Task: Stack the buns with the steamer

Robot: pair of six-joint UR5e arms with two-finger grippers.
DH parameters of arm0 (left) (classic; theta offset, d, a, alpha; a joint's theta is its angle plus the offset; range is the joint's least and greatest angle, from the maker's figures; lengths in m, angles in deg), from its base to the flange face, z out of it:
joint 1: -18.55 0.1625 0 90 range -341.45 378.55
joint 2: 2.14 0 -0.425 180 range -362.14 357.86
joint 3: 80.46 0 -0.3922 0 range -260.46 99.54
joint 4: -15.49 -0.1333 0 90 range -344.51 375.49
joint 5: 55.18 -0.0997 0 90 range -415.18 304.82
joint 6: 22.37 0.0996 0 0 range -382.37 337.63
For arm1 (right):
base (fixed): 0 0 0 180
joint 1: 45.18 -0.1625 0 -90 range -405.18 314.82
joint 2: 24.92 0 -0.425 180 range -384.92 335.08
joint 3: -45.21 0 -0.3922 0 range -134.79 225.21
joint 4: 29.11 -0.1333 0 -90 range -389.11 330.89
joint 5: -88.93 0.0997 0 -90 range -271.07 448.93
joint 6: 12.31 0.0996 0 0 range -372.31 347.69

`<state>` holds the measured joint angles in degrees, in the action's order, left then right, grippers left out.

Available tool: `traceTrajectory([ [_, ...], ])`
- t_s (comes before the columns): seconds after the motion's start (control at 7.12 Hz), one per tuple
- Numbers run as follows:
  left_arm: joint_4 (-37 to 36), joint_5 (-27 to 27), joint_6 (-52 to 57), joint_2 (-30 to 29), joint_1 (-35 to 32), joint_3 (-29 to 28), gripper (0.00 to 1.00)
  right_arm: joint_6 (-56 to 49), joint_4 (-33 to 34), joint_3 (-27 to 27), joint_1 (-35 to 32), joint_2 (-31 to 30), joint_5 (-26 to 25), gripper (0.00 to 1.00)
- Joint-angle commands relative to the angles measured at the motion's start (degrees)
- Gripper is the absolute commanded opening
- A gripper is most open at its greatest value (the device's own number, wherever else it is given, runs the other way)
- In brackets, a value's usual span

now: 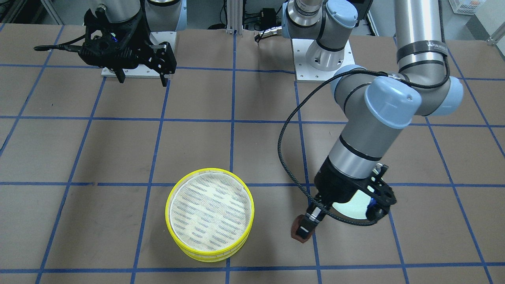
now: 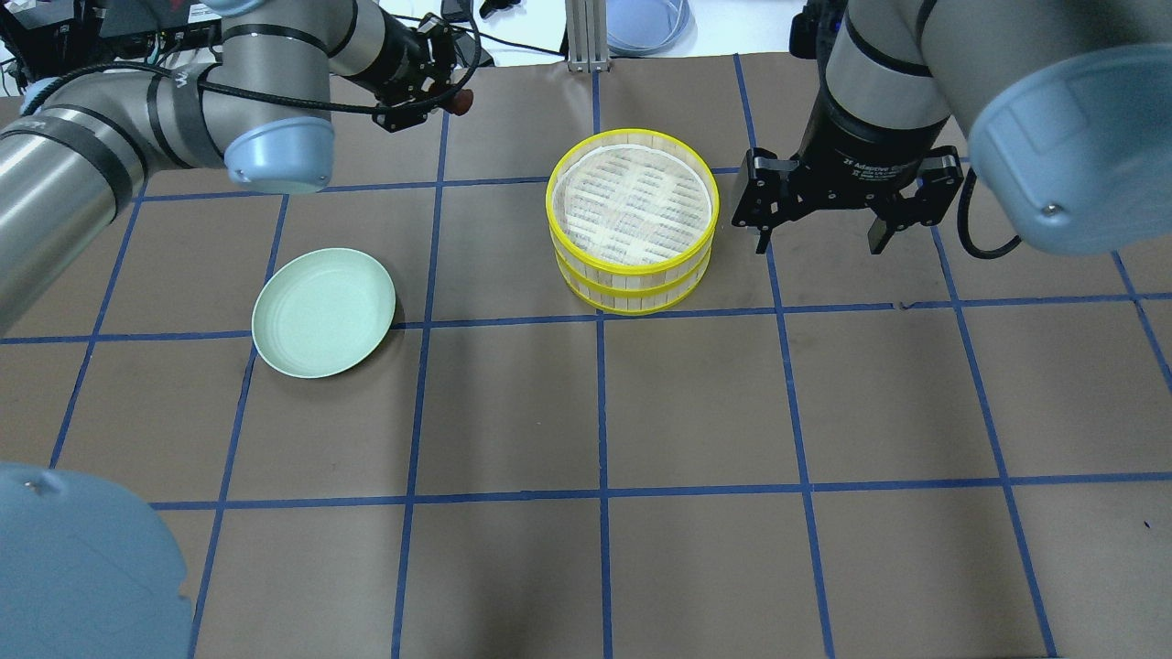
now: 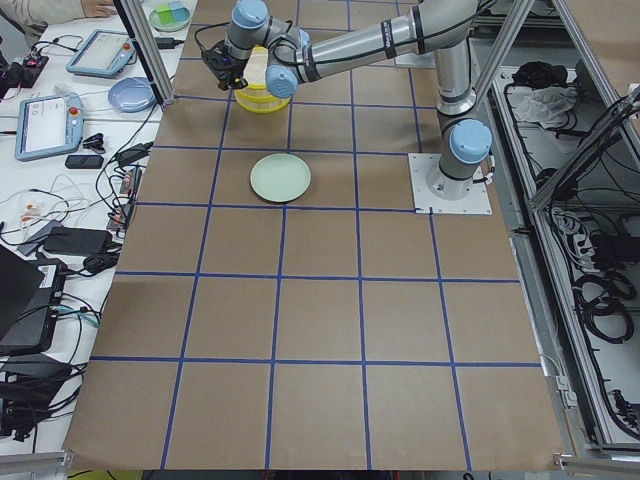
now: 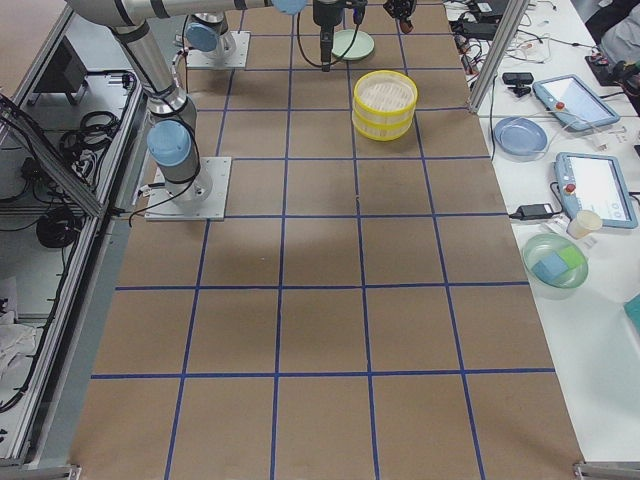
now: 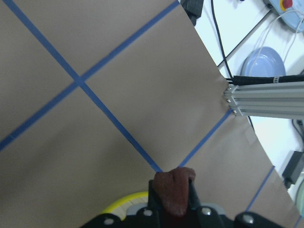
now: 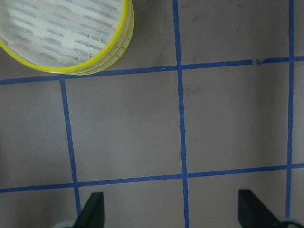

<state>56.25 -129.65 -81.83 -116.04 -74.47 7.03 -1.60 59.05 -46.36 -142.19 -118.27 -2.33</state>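
The steamer stands as two yellow-rimmed tiers stacked at the table's far middle, and its top liner is bare. My left gripper is shut on the dark reddish-brown bun and holds it above the table, to the far left of the steamer. The bun shows between the fingers in the left wrist view and in the front view. My right gripper is open and empty just right of the steamer, whose rim shows in the right wrist view. The cream-white bun is not visible.
An empty pale green plate lies left of the steamer, nearer the robot. An aluminium post stands at the far table edge, with a blue bowl behind it. A side table with tablets runs along the far edge.
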Motion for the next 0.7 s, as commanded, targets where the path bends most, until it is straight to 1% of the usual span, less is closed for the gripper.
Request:
traceTrajectory([
  [0.0,-6.36,0.55,-10.81,-2.19,-5.57,1.53,0.00,-0.70,-0.61,-0.02,0.16,-0.26,0.29,1.00],
  [0.14,-9.96,0.64,-14.25,-3.07,-7.33,2.85,0.00,-0.70,-0.35,-0.02,0.16,-0.26,1.42,1.00],
  [0.28,-12.78,0.47,-15.33,-3.25,-9.35,5.38,0.00,-0.70,0.61,-0.02,0.34,-0.17,1.61,1.00],
  [0.42,-15.24,0.47,-15.25,-3.17,-9.72,8.02,0.00,-0.70,0.27,-0.02,1.30,-0.08,1.70,1.00],
  [0.56,-15.44,0.38,-15.34,-3.26,-10.07,9.35,0.17,-0.70,0.09,-0.02,1.91,0.01,1.70,1.00],
])
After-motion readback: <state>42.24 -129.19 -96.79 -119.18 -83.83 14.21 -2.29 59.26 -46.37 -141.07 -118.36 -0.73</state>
